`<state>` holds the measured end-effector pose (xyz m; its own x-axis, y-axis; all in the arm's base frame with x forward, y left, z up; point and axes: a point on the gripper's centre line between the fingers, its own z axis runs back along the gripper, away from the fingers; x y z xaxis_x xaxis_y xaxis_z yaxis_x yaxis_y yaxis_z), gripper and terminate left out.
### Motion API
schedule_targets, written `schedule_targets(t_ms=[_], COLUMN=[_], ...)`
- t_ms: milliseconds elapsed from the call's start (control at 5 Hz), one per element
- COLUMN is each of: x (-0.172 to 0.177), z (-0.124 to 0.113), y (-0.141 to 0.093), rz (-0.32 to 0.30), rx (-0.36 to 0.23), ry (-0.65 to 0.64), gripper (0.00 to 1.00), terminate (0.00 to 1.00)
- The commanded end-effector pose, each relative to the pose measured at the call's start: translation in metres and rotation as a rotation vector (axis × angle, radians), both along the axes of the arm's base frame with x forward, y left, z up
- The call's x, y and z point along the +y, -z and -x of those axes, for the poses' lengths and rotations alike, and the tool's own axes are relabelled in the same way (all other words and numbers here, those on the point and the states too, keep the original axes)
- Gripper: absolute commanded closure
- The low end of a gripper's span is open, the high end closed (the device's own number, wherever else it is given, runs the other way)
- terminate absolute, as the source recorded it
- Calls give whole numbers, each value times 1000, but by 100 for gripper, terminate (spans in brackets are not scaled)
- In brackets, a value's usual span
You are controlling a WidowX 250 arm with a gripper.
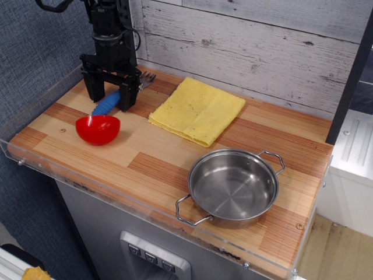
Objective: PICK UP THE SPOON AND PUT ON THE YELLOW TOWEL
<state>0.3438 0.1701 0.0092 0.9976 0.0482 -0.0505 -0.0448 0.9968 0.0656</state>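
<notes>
A striped wooden counter [175, 157] with a clear plastic rim stands against a whitewashed plank wall [250, 46]. The spoon [111, 102] lies at the counter's 10 o'clock corner, its long axis running from 8 o'clock up to 2 o'clock, silver tines toward the wall, ribbed blue handle toward the red bowl [98, 129]. The gripper [111, 98] straddles the handle, fingers spread wide on either side. The yellow towel [197, 109] lies at the spoon's 3 o'clock; a steel pan [233, 188] sits nearer the front edge.
</notes>
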Motion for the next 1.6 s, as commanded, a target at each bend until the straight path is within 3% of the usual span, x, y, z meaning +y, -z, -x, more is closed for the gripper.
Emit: schedule_targets(t_ms=[0,200,400,600,800,1000,1400], x=[2,7,13,9,-14,-51,-99], z=[-5,0,9,13,5,-13,-33], y=[-8,-20,-45,-71,-92,-100,-91], rz=[-35,-99,-126,-210,-210,-111,28], rx=[-10,-46,-216,-246,-281,-286,-202], ry=[-23,-54,-94,-118,-105,-68,-53], gripper=[100,100,100,100,100,100,100], terminate=[0,0,0,0,0,0,0])
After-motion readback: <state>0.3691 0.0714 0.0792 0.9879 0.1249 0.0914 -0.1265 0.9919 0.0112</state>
